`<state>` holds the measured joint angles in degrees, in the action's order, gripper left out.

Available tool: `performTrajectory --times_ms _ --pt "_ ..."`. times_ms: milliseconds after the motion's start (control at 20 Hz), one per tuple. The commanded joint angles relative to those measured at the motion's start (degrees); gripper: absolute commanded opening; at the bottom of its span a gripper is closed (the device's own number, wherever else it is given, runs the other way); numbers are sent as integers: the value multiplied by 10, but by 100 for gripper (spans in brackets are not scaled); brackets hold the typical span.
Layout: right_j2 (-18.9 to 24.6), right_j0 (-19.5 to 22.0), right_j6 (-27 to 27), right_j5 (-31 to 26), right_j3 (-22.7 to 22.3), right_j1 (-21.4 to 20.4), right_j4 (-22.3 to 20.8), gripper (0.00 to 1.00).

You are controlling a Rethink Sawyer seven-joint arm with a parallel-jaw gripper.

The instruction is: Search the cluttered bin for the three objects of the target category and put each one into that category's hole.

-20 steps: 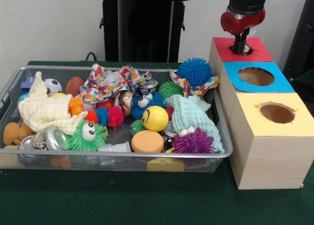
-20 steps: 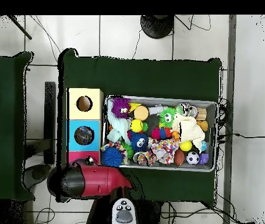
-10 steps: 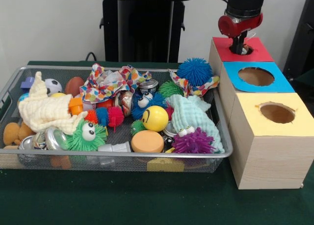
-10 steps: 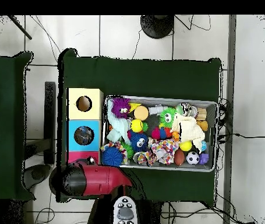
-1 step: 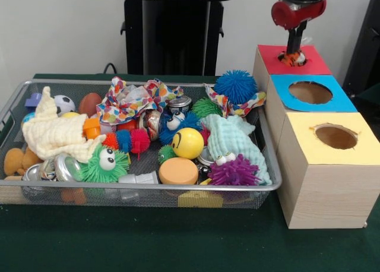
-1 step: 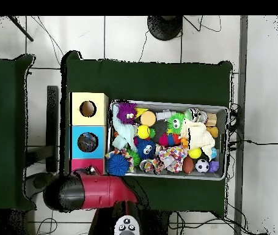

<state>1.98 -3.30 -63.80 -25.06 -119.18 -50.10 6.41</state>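
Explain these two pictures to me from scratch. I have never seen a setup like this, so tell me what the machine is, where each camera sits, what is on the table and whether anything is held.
The machine is a red and black robot arm ending in a gripper. One picture looks across the table at it; the other looks straight down from above.

On the green table stands a wire mesh bin crowded with toys: a yellow smiley ball, a spiky blue ball, a purple fuzzy creature, cloths and tins. Beside it is a row of wooden boxes, each with a hole on top: red, blue and yellow.

The gripper hangs just over the red box's hole, where a small orange object shows. Whether it is held cannot be told.
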Motion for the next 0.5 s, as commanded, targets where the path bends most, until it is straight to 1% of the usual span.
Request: performTrajectory --times_ms 50,150,450,500 --pt "-12 -15 -142 -93 18 -46 11 0" --pt "-11 -13 -140 -85 19 -40 11 0" --pt "-6 2 -128 -69 6 -40 12 0" --pt "-5 3 -128 -67 11 -35 12 0"
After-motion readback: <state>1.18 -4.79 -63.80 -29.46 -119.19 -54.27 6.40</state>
